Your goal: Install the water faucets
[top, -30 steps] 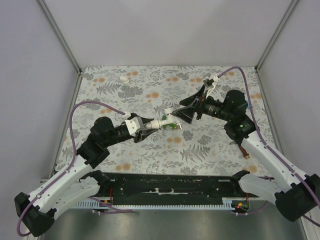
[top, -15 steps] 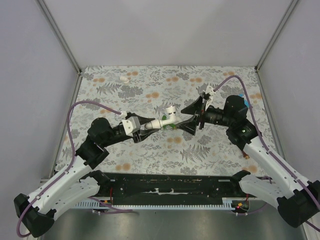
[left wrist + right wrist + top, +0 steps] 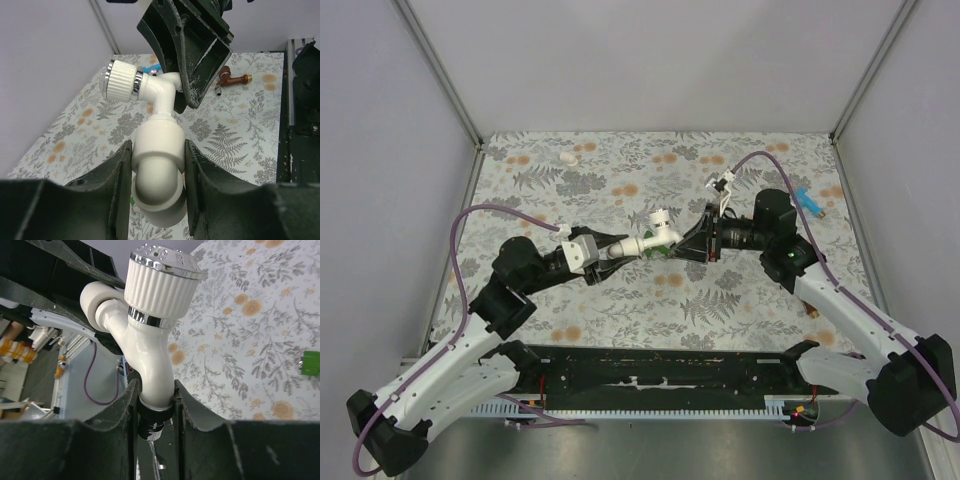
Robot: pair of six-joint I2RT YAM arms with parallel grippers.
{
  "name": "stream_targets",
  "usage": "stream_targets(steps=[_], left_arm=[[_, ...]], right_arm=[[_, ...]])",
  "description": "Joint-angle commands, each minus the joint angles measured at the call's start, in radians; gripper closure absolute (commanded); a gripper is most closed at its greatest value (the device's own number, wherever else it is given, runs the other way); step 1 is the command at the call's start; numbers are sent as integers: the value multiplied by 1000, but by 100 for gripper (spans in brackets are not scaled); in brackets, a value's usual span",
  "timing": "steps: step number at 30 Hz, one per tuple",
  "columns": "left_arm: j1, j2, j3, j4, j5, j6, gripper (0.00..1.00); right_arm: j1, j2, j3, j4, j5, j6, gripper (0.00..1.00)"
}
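Observation:
A white water faucet [image 3: 658,228] with a ribbed knob [image 3: 121,80] hangs above the mat, its end set in a white elbow pipe fitting [image 3: 157,172]. My left gripper [image 3: 616,252] [image 3: 157,148] is shut on that fitting, both jaws pressed to its sides. From the right, my right gripper [image 3: 690,241] [image 3: 155,386] is shut on the faucet's spout [image 3: 152,367], just above its black tip. A green faucet [image 3: 311,362] lies on the mat below the held parts. A blue one [image 3: 810,200] and a reddish-brown one [image 3: 232,79] lie on the right of the mat.
A small white pipe fitting [image 3: 567,157] lies at the far left of the patterned mat [image 3: 620,310]. A black rail [image 3: 660,375] runs along the near edge between the arm bases. Grey walls close in the left, back and right sides.
My right gripper has come down to the faucet and closed its wide-open jaws on the spout. The left gripper has kept its hold on the fitting, barely shifting.

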Motion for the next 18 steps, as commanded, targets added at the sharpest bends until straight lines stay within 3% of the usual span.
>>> stream_targets(steps=[1,5,6,7,8,11,18], left_arm=[[-4,-21,19,9,-32,105,98],[-8,-30,26,-44,-90,168,98],[-8,-34,26,-54,-105,186,98],[-10,-37,26,-63,-124,197,98],[-11,-40,26,-68,-147,207,98],[-13,-50,25,-59,-188,194,98],[-13,-50,16,-24,-196,161,98]], right_arm=[[1,53,48,34,-43,228,100],[1,84,50,87,-68,351,100],[0,83,51,87,-62,356,96],[0,81,53,81,-63,355,86],[-3,74,57,77,-63,344,70],[-5,40,65,47,-36,287,45],[-5,12,57,71,-59,279,40]])
